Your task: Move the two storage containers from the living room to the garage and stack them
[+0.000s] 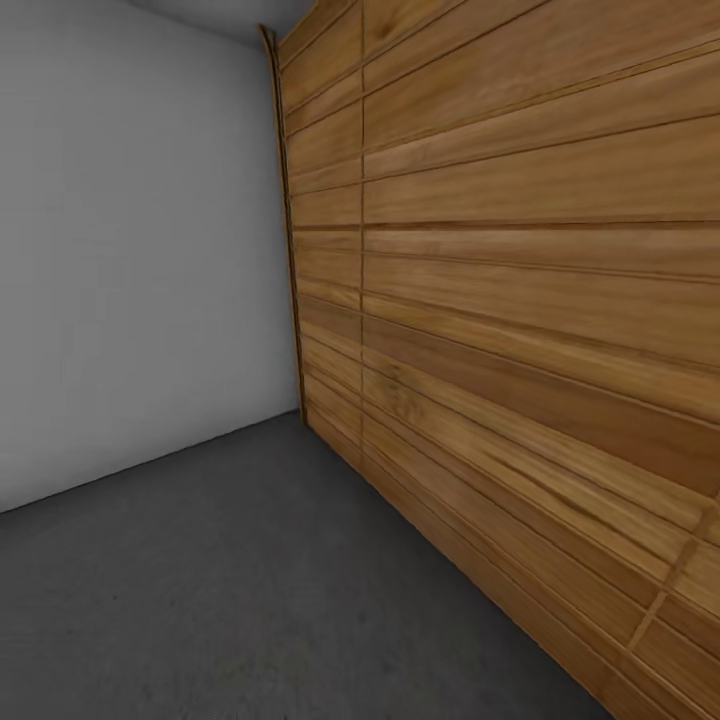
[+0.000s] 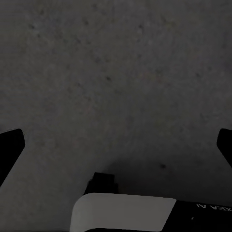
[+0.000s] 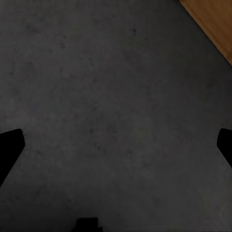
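In the garage rn, facing the slat door (image 1: 520, 300) and grey wall (image 1: 130, 250). Left hand (image 2: 116, 145) and right hand (image 3: 116, 145) both spread wide, empty, over the floor (image 1: 250, 580). No containers around, so stacking's not done afaict.

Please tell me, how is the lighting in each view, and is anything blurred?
Head view: even light, the wooden-slat door sharp, the floor dimmer. Left wrist view: dark, slightly soft floor, left gripper fingertips black. Right wrist view: similar, right gripper silhouetted.

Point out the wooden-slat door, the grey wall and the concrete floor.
wooden-slat door (image 1: 520, 300), head view, a middle slat.
grey wall (image 1: 140, 260), head view, its plain face.
concrete floor (image 1: 250, 580), head view, bare speckled surface.
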Motion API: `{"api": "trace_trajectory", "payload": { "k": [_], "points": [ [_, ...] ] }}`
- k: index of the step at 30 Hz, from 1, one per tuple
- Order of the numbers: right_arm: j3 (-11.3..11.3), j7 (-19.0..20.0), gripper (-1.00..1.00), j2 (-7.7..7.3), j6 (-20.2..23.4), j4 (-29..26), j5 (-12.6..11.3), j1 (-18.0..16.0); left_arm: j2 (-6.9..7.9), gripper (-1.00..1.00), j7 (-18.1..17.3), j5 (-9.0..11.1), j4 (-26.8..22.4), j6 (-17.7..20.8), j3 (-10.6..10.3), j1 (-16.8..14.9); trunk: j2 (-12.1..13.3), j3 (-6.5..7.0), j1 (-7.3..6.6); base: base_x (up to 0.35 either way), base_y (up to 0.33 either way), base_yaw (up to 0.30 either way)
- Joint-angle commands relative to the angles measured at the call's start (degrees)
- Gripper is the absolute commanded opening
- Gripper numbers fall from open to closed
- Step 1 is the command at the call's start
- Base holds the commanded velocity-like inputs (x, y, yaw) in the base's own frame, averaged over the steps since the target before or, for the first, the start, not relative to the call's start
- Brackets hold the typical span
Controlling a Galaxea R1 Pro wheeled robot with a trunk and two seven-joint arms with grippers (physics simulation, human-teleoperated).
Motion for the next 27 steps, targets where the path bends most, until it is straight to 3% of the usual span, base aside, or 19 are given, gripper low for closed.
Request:
{"api": "trace_trajectory", "payload": {
  "k": [1,27],
  "points": [
    [0.0,0.0,1.00,0.00,0.3,-0.1,0.0,0.0,-0.06,1.00,0.0,0.0,-0.2,0.4,0.2,0.0,0.0,-0.05,0.00,0.000,0.000,0.296],
    [0.0,0.0,1.00,0.00,0.3,0.0,0.0,0.0,-0.06,1.00,0.0,0.0,-0.2,0.4,0.2,0.0,0.0,-0.05,0.00,0.000,0.000,0.296]
  ]
}}
